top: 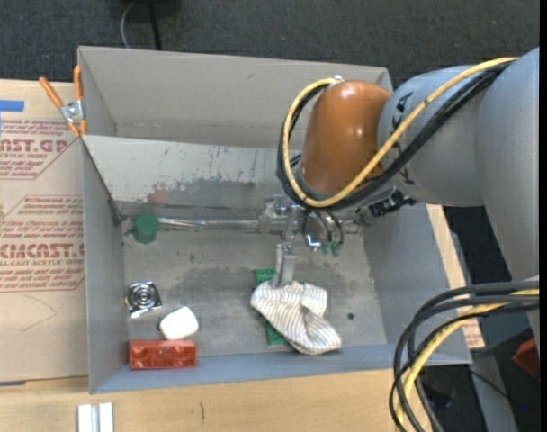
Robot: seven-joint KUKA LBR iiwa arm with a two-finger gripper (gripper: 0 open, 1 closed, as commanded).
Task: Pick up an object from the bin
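Observation:
My gripper [286, 266] hangs below the orange-domed wrist, right of the bin's middle. Its tip comes down just above the upper edge of a crumpled white cloth with thin stripes [293, 317], which lies at the front of the bin. A flat green thing [273, 334] pokes out from under the cloth's left side, and a small bit of green shows by the gripper's tip. Nothing can be seen held in the gripper.
A thin metal rod with a green knob [146, 229] lies along the back wall, reaching toward the gripper. In the front left corner lie a shiny round metal piece [143, 297], a white block [178, 322] and a red toy brick [162, 355].

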